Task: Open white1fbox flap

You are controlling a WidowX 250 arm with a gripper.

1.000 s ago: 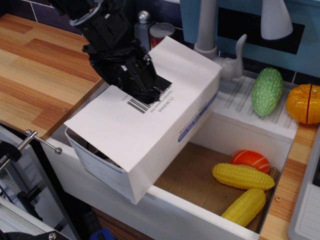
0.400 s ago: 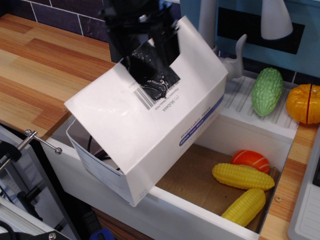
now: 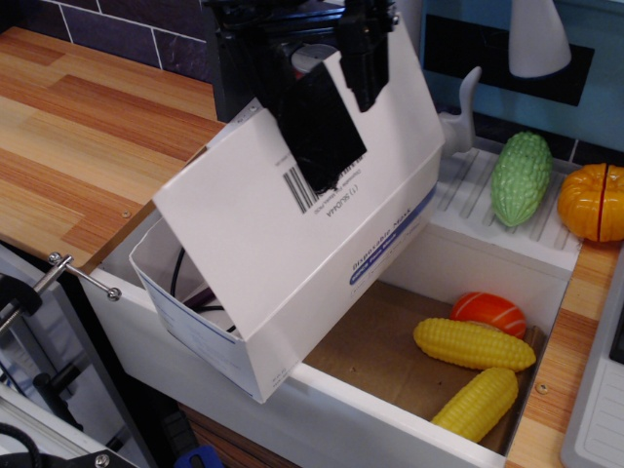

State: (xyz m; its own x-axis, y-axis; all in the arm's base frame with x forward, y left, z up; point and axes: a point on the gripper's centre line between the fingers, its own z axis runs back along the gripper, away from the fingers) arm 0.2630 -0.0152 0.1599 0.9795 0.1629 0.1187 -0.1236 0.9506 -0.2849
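Note:
The white1fbox sits tilted in the left end of the sink, its open side toward the left front. Its flap, with a barcode and a black tape patch, is lifted steeply and hinges along the box's right edge. My black gripper is at the flap's raised far edge at the top of the view. One finger lies over the flap's face and the rest is behind it, and it is wide open. Dark cables show inside the box.
The white sink basin holds two yellow corn cobs and an orange toy. A green gourd and an orange pumpkin lie on the drainer. A grey faucet stands behind. The wooden counter is left, with a metal clamp rod.
The gripper has risen and moved right from the flap's face to its far edge. The flap has swung up somewhat further, uncovering a little more of the box's inside.

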